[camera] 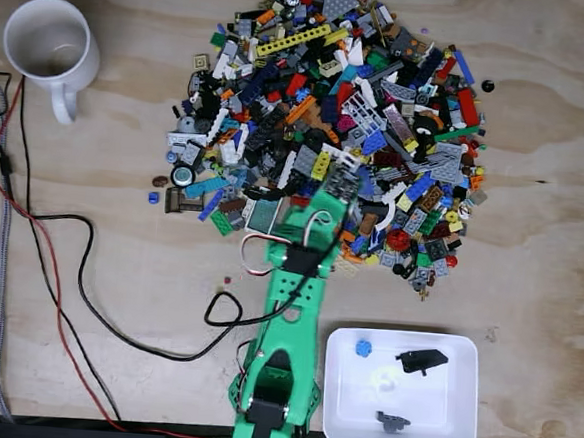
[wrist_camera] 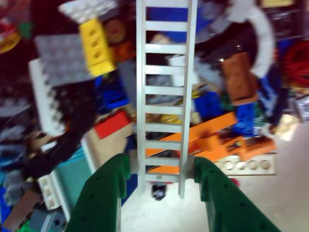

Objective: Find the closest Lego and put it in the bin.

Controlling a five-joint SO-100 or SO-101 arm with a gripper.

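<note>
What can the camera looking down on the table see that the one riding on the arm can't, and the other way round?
The fixed view alone shows the white mug, the white bin holding a few pieces, the cables and the green arm. The wrist view alone shows, close up, a white ladder piece gripped between the pincer's green fingers. Both show the Lego pile.

Bright green plastic arm [camera: 289, 329]

Boxy printed segments, a black servo at the base, red and white wires looping off one side, dark green tapered fingers [wrist_camera: 104, 193].
</note>
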